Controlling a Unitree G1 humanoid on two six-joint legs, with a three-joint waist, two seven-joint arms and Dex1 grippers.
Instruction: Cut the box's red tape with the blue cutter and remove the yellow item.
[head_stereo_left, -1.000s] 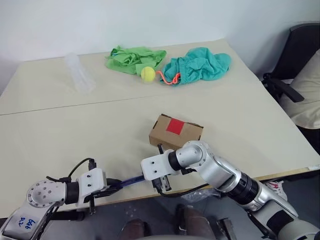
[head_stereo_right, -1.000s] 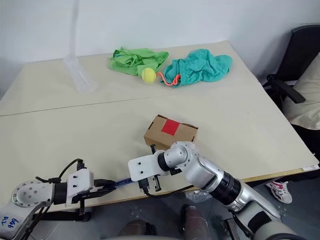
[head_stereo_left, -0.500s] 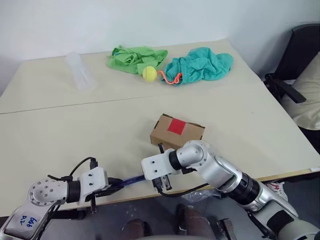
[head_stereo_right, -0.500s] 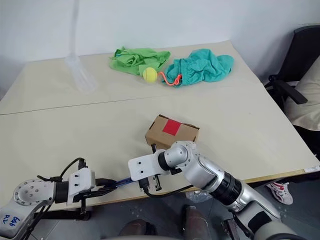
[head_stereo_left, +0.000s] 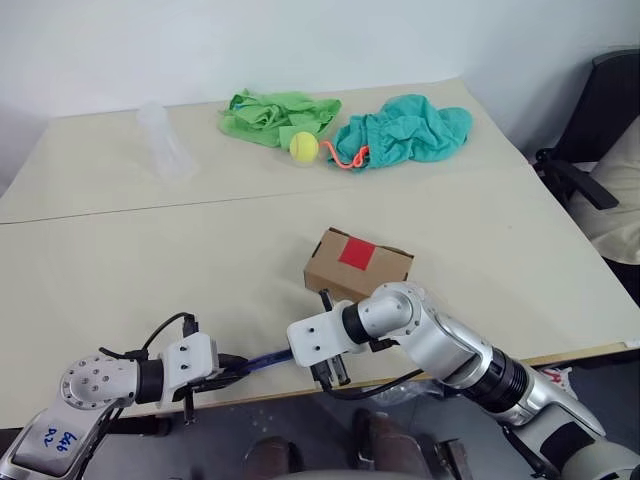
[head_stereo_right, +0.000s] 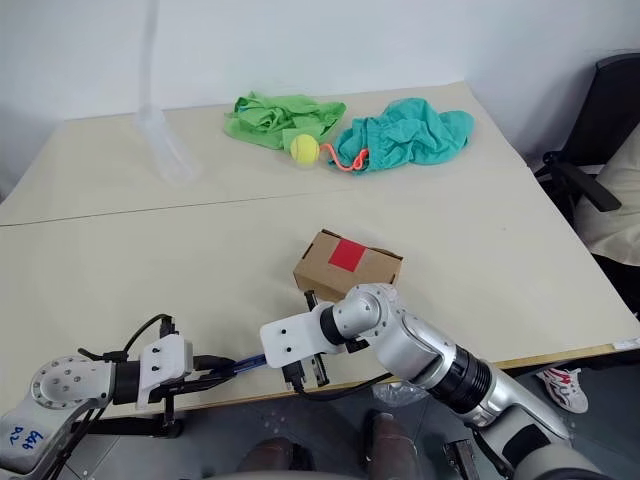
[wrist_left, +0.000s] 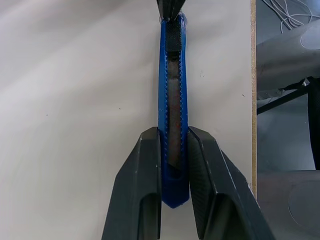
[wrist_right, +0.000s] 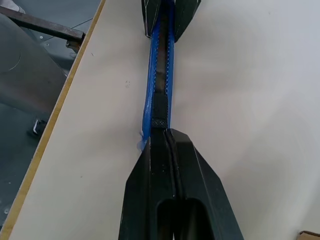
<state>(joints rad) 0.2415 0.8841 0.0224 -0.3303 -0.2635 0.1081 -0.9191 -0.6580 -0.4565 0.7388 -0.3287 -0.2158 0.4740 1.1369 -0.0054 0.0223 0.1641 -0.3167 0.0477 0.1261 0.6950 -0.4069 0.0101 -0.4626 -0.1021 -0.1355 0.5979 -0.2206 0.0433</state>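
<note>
The box (head_stereo_left: 355, 270) sits shut on the table near the front, with the red tape (head_stereo_left: 354, 254) as a square patch on its top. The blue cutter (head_stereo_left: 268, 359) is held just above the table's front edge, left of the box. My left gripper (wrist_left: 174, 131) is shut on the cutter's rear end. My right gripper (wrist_right: 162, 134) is shut on the cutter's other end, by its black slider. The two grippers face each other along the cutter. The yellow item is in view.
At the back lie a green cloth (head_stereo_left: 280, 112), a teal cloth (head_stereo_left: 405, 128), a tennis ball (head_stereo_left: 303, 147) with an orange cord (head_stereo_left: 343, 158), and a clear plastic cup (head_stereo_left: 165, 140). A dark chair (head_stereo_left: 600, 130) stands at the right. The table's front edge (head_stereo_left: 420, 375) runs under both arms.
The whole picture has shifted a little with the camera. Both grippers, the cutter and the box keep their places.
</note>
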